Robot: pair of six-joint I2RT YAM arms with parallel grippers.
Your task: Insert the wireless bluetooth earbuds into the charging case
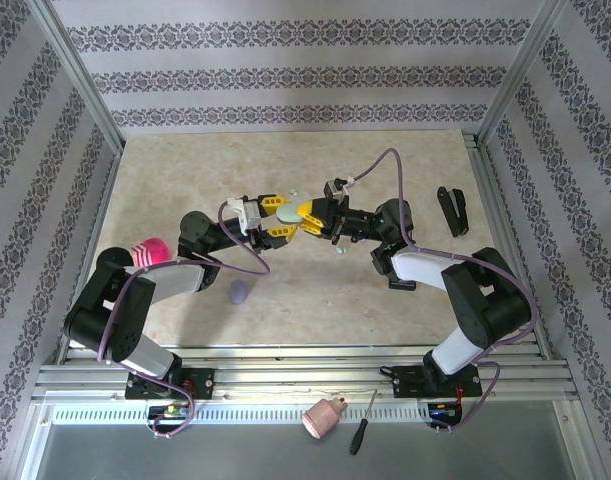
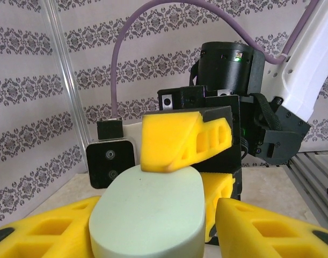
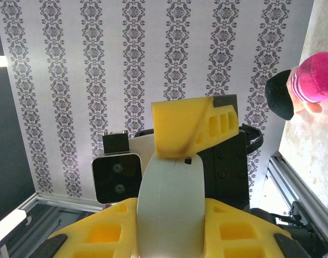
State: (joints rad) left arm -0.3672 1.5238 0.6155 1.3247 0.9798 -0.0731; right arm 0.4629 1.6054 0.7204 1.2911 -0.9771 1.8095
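Between the arms we see the mint-green charging case [image 1: 286,211], pinched edgewise by the right gripper [image 3: 172,215]. The left gripper [image 2: 153,226] brackets it, but we cannot tell whether it presses. A tiny pale earbud [image 1: 341,254] lies on the table near the grippers. The lilac case [image 1: 239,291], pink toy [image 1: 149,250] and black clip [image 1: 451,210] lie well apart.

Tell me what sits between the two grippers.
The mint green charging case, flanked by the left gripper and right gripper in the top view; wrist views agree.
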